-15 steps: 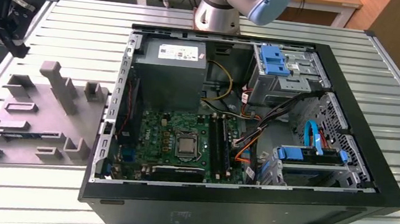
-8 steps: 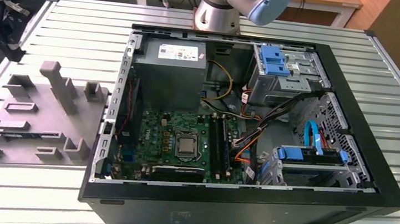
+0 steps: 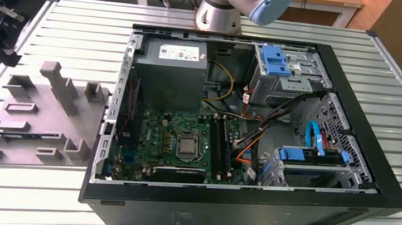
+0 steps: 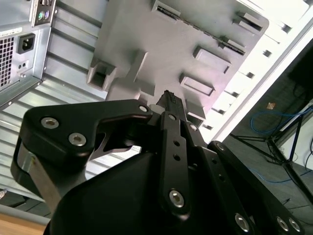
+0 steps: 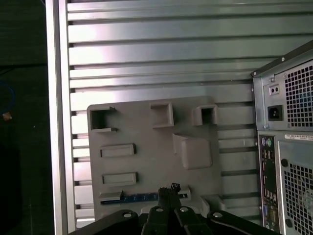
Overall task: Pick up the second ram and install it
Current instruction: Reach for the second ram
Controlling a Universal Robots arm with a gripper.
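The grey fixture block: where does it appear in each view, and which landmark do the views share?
Exterior view: the grey fixture block lies at the exterior view's left of the computer case.
Second wrist view: the block lies beyond the gripper, next to the case's rear corner.
First wrist view: the block lies beyond the gripper, beside the case's rear panel.
Shared landmark: the computer case.

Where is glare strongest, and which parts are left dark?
In the second wrist view the table washes out to white beyond the grey fixture; in the first wrist view its slats carry a bright sheen and the floor beside them is nearly black; in the exterior view the computer case is dim inside.
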